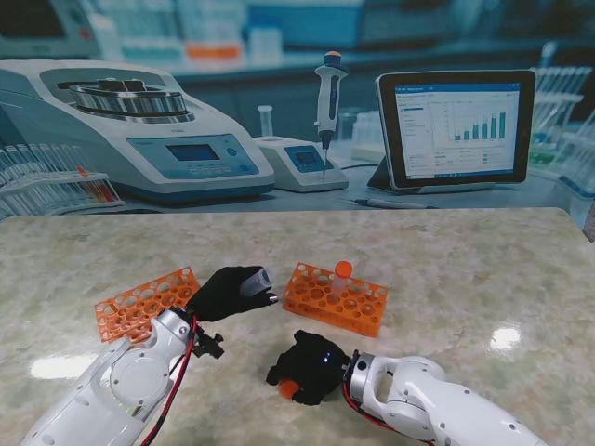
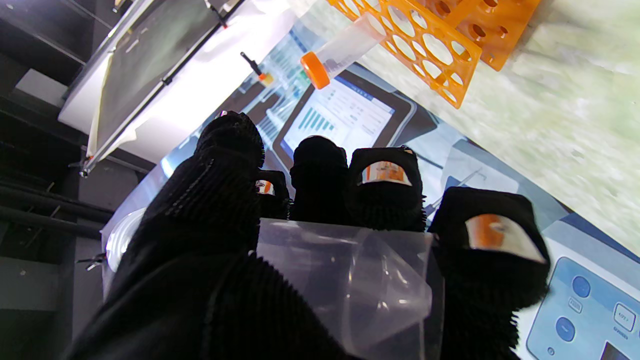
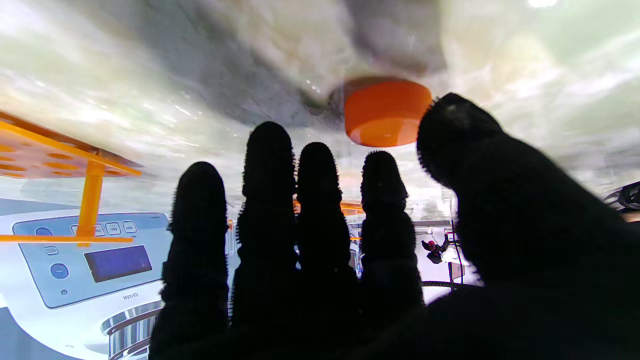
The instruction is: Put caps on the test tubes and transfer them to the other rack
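right hand (image 1: 307, 365) over orange cap (image 1: 289, 388); left hand (image 1: 226, 292) grips tube (image 1: 255, 282).

two racks are lying on the counter (image 1: 446, 269): the left rack (image 1: 144, 302) and the right rack (image 1: 337, 297), well apart. a capped tube (image 1: 342, 277) is standing in the right rack. the left hand (image 1: 228, 293) is sitting between the racks, gripping an open tube (image 1: 256, 281). the right hand (image 1: 311, 365) is lying nearer to me, over a loose cap (image 1: 289, 388).

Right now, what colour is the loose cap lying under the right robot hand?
Orange. The cap shows best in the right wrist view, lying on the table.
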